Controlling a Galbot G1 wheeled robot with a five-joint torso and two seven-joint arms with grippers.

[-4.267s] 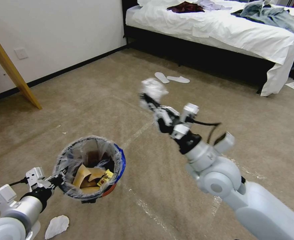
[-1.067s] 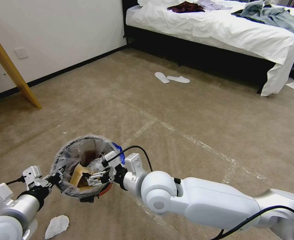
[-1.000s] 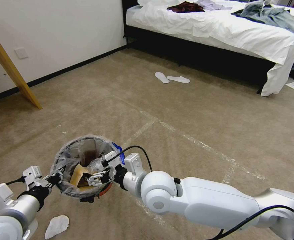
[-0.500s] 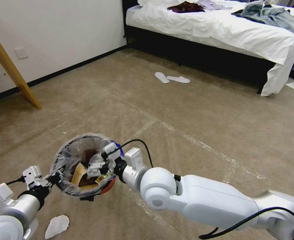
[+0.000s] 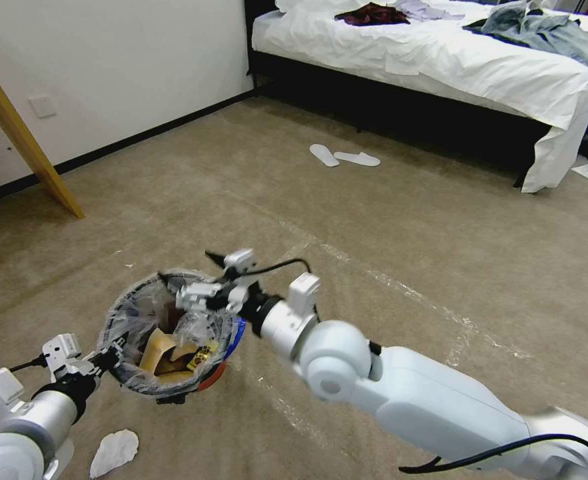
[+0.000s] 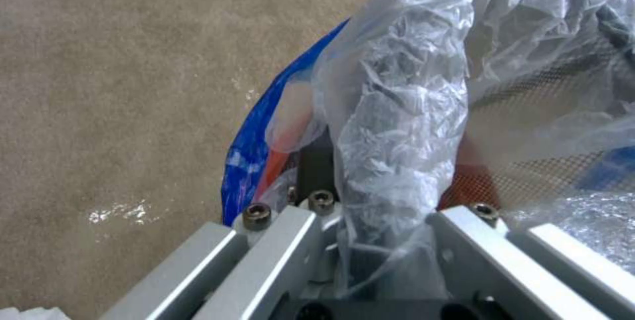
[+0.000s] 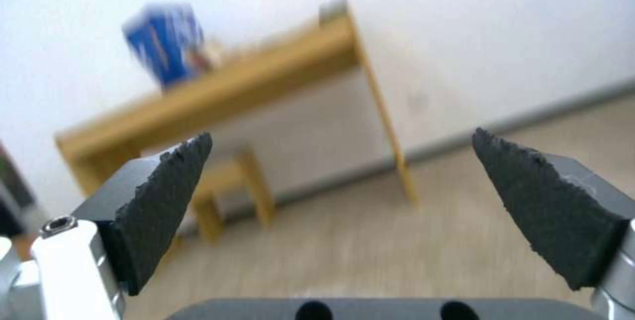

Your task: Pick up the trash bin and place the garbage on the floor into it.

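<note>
Above the crinkled clear-lined red trash bin (image 5: 167, 333) pinched by the left tool (image 5: 111, 357), the right tool (image 5: 191, 273) hangs spread.

beige carpet (image 5: 387, 220) bears white slippers (image 5: 344, 157) and a tissue scrap (image 5: 114, 452).

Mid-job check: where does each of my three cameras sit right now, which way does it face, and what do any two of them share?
Head view: on the head, facing forward and down at carpet, bed and trash bin; both arms show, right gripper open over the rim.
Left wrist view: on the left wrist, facing the bin's bag liner, left gripper clamped on it.
Right wrist view: on the right wrist, facing wall and wooden table between its open fingertips.
Shared: head and left wrist views both show the bin.
</note>
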